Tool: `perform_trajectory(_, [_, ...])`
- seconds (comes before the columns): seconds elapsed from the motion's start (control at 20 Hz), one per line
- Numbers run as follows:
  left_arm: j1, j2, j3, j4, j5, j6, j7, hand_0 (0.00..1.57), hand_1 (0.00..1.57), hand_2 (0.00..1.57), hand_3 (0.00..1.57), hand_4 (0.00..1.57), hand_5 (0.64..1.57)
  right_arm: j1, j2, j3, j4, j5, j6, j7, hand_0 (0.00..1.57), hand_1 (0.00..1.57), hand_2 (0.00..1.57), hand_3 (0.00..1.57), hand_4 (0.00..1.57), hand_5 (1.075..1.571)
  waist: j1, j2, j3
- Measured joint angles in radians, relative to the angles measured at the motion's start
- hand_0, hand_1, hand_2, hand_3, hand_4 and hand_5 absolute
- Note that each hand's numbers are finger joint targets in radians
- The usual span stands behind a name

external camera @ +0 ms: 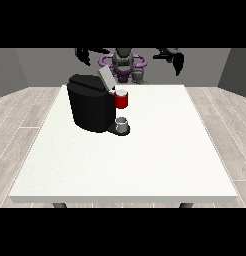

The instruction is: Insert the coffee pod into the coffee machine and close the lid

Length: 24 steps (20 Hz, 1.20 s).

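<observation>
While both are raised, robot hand at view's right [176, 61] drooping relaxed, empty, robot hand at view's left [84, 55] likewise.

A white table [145, 165] stands on a pale plank floor [15, 115] before grey walls [40, 65].

There is one white counter [145, 165]. On it stands one black coffee machine [89, 107] with one lid [106, 78]. There is one red part [122, 100] and one small grey cup [122, 123]. One robot [124, 62] has two hands, one [83, 55] and one [177, 62].
</observation>
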Motion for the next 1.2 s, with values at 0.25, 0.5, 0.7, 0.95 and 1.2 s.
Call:
perform_trajectory(0.25, [0.047, -0.007, -0.046, -0.104, 0.050, 0.027, 0.044, 0.00, 0.00, 0.00, 0.00, 0.00, 1.571, -0.071, -0.010, -0.037, 0.086, -0.013, 0.011, -0.005, 0.00, 0.00, 0.00, 0.00, 0.00, 1.571, 0.010, 0.047, 0.0001])
perform_trajectory(0.5, [0.091, 0.007, -0.067, -0.179, 0.058, 0.049, 0.066, 0.00, 0.00, 0.00, 0.00, 0.00, 1.571, -0.119, 0.006, -0.032, 0.135, 0.002, 0.005, -0.022, 0.00, 0.00, 0.00, 0.00, 0.00, 1.571, -0.010, 0.086, 0.0000])
perform_trajectory(0.7, [0.114, 0.020, -0.079, -0.235, 0.073, 0.059, 0.086, 0.00, 0.00, 0.00, 0.00, 0.00, 1.571, -0.165, 0.004, -0.031, 0.180, 0.015, 0.013, -0.025, 0.00, 0.00, 0.00, 0.00, 0.00, 1.571, -0.019, 0.110, 0.0001])
perform_trajectory(0.95, [0.122, 0.046, -0.076, -0.279, 0.098, 0.067, 0.102, 0.00, 0.00, 0.00, 0.00, 0.00, 1.571, -0.206, 0.015, -0.014, 0.223, 0.050, 0.010, -0.051, 0.00, 0.00, 0.00, 0.00, 0.00, 1.571, -0.027, 0.135, -0.0004])
perform_trajectory(1.2, [0.128, 0.047, -0.081, -0.310, 0.119, 0.082, 0.114, 0.00, 0.00, 0.00, 0.00, 0.00, 1.571, -0.242, 0.010, -0.025, 0.259, 0.059, 0.017, -0.092, 0.00, 0.00, 0.00, 0.00, 0.00, 1.571, -0.029, 0.156, -0.0037])
